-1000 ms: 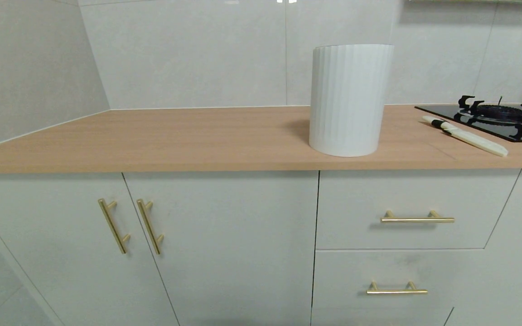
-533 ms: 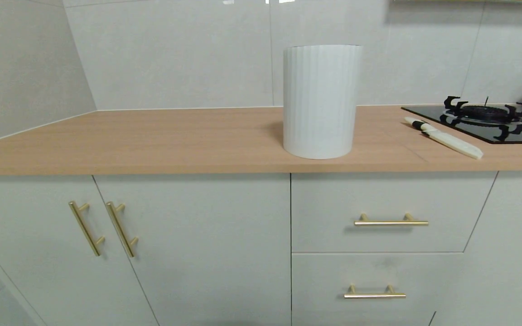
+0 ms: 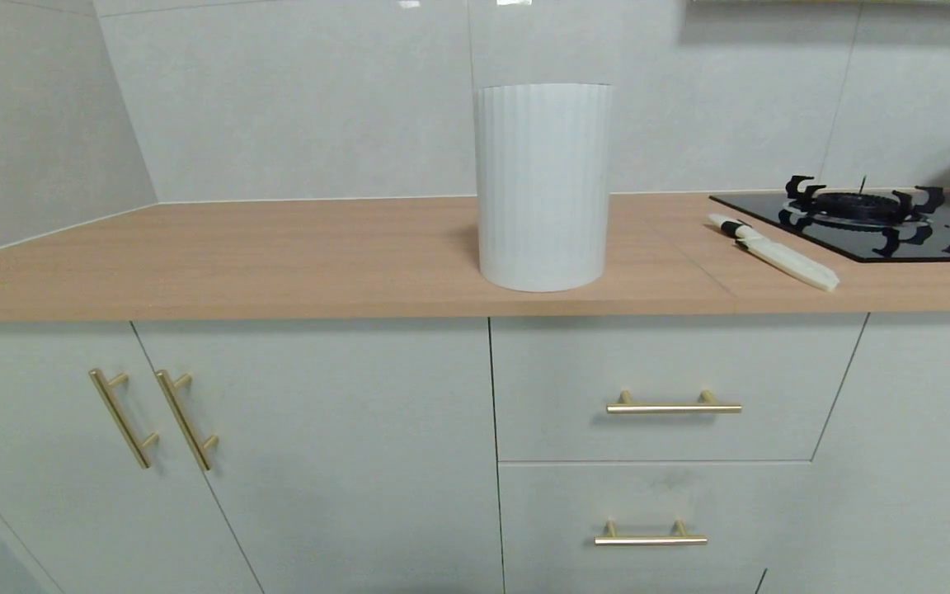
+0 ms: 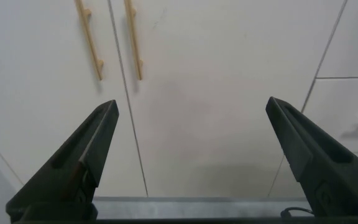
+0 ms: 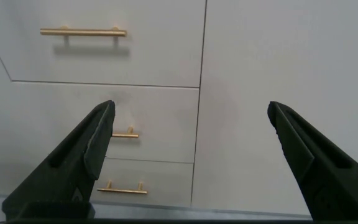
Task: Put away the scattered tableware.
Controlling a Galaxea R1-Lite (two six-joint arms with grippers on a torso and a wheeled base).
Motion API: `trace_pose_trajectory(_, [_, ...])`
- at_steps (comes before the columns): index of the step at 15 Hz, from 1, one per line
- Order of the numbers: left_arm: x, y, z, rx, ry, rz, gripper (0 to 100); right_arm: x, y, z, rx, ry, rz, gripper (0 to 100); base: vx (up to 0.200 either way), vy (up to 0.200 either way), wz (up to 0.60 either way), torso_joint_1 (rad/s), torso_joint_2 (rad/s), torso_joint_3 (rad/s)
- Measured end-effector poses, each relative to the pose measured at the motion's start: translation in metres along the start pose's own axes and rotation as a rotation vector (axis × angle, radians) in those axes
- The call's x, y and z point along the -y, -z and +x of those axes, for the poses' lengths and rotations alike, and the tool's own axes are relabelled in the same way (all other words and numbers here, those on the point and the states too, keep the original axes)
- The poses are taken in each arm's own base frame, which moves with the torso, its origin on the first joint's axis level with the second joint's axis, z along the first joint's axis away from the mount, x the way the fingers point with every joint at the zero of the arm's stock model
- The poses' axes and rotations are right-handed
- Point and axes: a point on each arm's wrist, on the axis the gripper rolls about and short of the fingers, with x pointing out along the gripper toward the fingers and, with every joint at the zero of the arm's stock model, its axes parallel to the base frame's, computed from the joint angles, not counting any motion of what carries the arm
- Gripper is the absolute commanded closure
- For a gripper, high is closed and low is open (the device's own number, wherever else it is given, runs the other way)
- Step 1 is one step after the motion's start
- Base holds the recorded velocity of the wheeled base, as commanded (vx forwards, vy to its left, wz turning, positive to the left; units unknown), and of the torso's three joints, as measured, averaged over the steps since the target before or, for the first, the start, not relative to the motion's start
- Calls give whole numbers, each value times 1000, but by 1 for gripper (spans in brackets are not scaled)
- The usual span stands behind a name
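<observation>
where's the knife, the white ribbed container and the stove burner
knife (image 3: pixel 780 254), head view, its pale middle
white ribbed container (image 3: pixel 543 190), head view, middle of its side wall
stove burner (image 3: pixel 858 204), head view, centre of the black grate

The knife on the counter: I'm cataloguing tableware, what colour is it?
Knife: cream-white, black band near one end; head view shows it best.

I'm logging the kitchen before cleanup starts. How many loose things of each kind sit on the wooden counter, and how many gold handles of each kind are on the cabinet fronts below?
white ribbed container: 1
knife: 1
door handles: 2
drawer handles: 3
Total: 7
</observation>
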Motion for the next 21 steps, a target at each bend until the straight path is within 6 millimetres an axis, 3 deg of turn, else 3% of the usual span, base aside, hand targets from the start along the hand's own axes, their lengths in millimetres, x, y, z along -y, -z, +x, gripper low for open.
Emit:
trace_pose_trajectory(16, [0, 0, 0, 0, -1, 0, 0, 0, 0, 0, 0, -2, -1, 0, 13, 0, 0, 2, -7, -3])
trace_pose_trajectory(21, [0, 0, 0, 0, -1, 0, 0, 0, 0, 0, 0, -3, -1, 0, 0, 0, 0, 97, -317, -260])
